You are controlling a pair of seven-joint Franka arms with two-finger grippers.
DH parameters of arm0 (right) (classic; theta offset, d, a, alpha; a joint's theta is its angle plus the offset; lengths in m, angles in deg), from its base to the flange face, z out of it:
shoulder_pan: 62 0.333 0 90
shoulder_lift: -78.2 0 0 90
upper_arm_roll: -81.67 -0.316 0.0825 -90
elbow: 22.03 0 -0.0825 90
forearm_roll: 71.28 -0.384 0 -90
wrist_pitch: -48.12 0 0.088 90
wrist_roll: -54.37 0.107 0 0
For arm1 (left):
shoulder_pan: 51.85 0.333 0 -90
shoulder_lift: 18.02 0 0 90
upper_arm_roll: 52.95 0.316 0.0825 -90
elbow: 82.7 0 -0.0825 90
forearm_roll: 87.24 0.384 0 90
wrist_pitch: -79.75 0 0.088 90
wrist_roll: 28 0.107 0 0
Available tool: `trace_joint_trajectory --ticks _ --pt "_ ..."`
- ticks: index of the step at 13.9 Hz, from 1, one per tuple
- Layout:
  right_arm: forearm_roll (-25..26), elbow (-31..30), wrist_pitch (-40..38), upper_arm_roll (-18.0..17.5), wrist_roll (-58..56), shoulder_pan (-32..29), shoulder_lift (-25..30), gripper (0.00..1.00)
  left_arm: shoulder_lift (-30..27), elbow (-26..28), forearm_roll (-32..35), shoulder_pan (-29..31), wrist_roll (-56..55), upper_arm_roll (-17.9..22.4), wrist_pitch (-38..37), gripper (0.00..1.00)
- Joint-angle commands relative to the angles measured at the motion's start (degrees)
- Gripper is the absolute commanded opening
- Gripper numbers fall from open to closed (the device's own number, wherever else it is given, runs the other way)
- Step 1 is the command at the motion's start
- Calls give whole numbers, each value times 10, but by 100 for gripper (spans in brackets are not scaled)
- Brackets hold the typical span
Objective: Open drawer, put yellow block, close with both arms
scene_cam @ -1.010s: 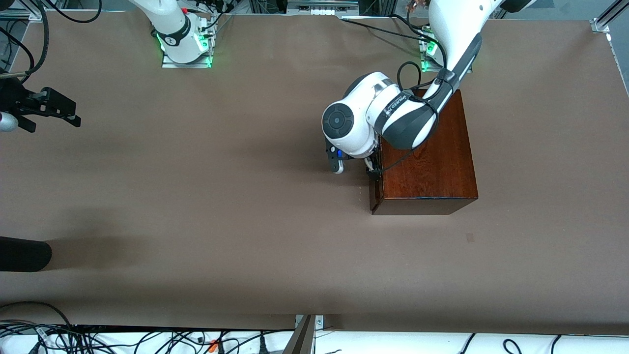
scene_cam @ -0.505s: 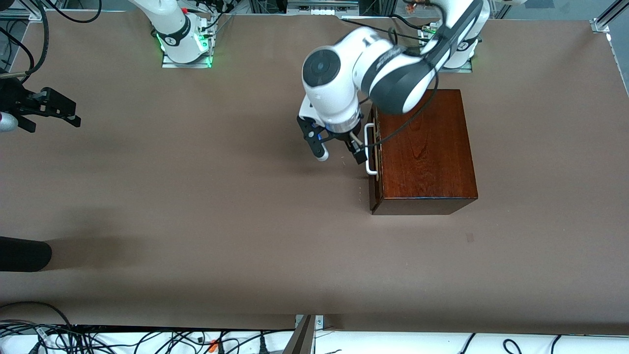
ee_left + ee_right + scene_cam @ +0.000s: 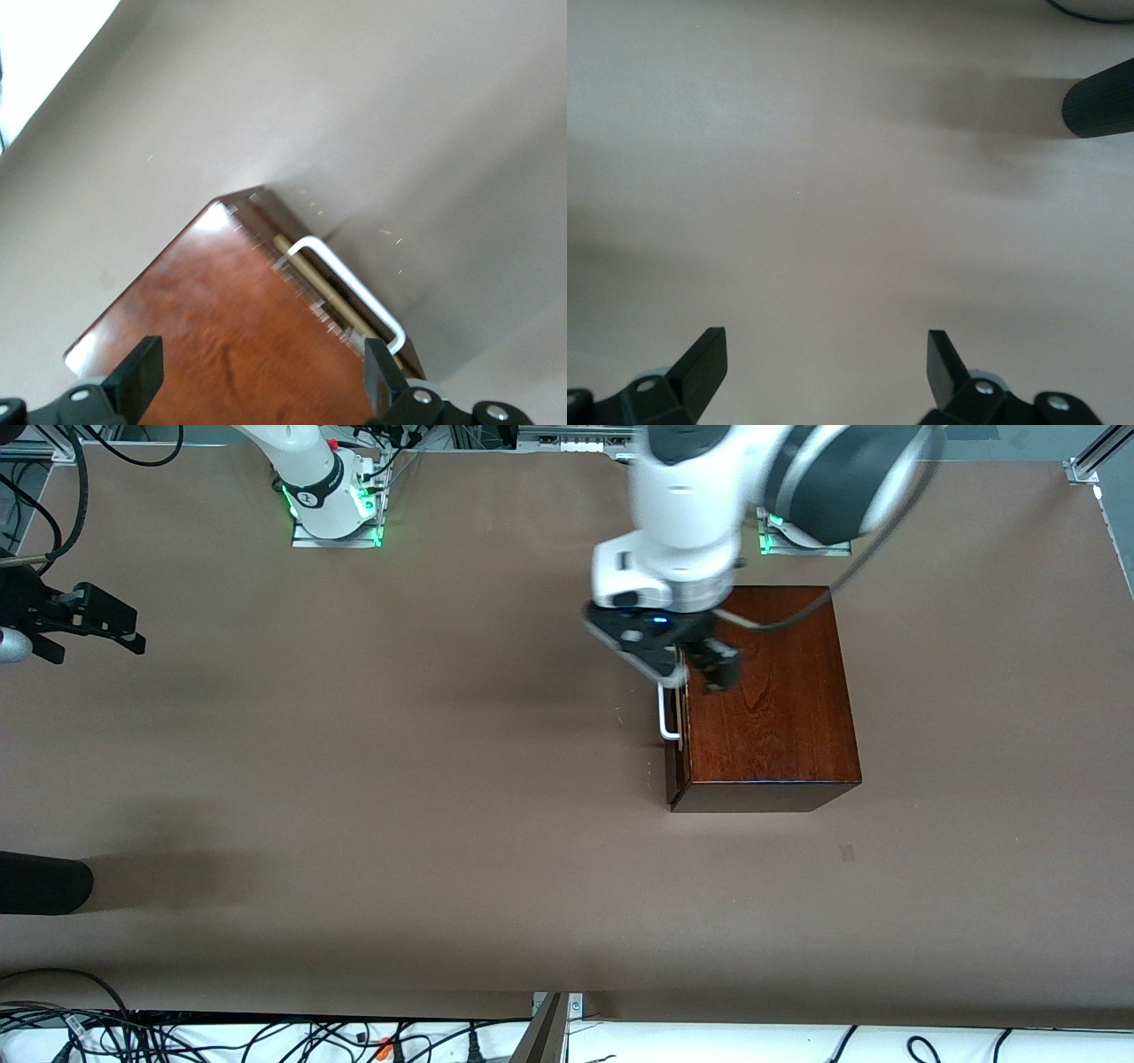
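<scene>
The dark mahogany box stands toward the left arm's end of the table. Its drawer front with the white bar handle faces the right arm's end. The drawer sits almost flush, and a thin pale strip shows just inside its dark front. My left gripper hangs open and empty over the box's top edge above the handle. In the left wrist view the box top and the handle lie between its fingers. My right gripper waits open over bare table at the right arm's end. The yellow block is out of view.
A black cylinder reaches in over the table edge at the right arm's end, nearer the front camera; it also shows in the right wrist view. The brown table is bare between the box and the right gripper.
My left arm has risen from beside the drawer front and swung over the box's top edge, uncovering the handle. The right arm has not moved.
</scene>
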Motion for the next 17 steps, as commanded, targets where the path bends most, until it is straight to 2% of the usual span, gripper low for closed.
trace_joint_trajectory --ticks 1,5,7,9,13,15,17 --pt "-4 8 -2 -5 6 -6 -2 100 -36 9 -40 64 -6 -1 -8 100" --pt "-4 8 -2 -5 6 -6 -2 100 -75 18 -61 66 -29 66 -30 100" --pt "-4 8 -2 -5 6 -6 -2 100 -92 33 -119 65 -72 134 -44 100" --pt "-4 8 -2 -4 6 -6 -3 100 -122 75 -130 66 -71 162 -40 100" --pt "-4 8 -2 -5 6 -6 -3 100 -189 189 -167 69 -72 231 23 100" --pt "-4 8 -2 -5 6 -6 -2 100 -209 219 -169 82 -72 237 34 100" --pt "-4 8 -2 -5 6 -6 -3 100 -212 222 -169 96 -71 240 35 100"
